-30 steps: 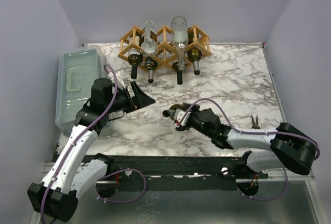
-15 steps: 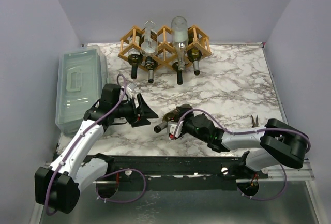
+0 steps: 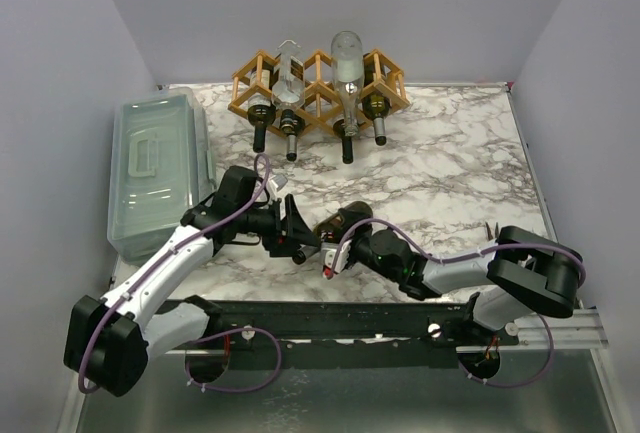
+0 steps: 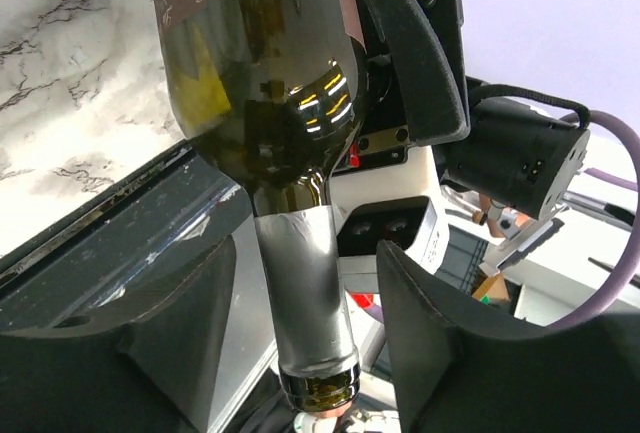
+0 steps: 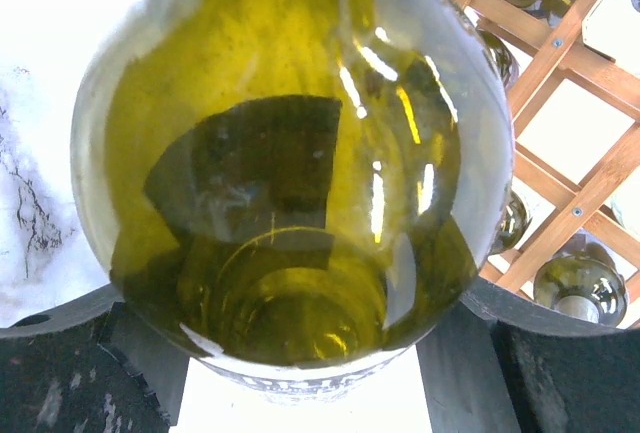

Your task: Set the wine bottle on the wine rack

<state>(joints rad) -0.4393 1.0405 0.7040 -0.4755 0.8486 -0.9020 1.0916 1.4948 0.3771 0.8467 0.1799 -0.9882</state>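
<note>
**Wine bottle (image 3: 336, 223) at the handover point.** The bottle is dark green glass with a paper label and a grey foil sleeve on its neck (image 4: 305, 293). It is held roughly level over the front middle of the marble desk (image 3: 450, 163), neck pointing to the robot's left. It is held clear of the surface.

Expect it to be rigid, fairly heavy, smooth and breakable. The body gives the widest, steadiest hold. The neck is slimmer, and the foil gives better friction than bare glass, but a hold there leaves the weight hanging far out.

The right claw (image 5: 305, 343) is clamped across the body, with a dark finger pressed against each flank. The left claw (image 4: 312, 283) straddles the neck with its fingers apart, and a gap shows on either side, so it has no grip yet.

The wine rack (image 3: 388, 81), a wooden lattice of diamond cells, stands at the far edge, well apart from the bottle. It already carries several bottles (image 3: 347, 103) with necks toward the arms. A grey-green lidded box (image 3: 155, 168) sits along the left edge.
</note>
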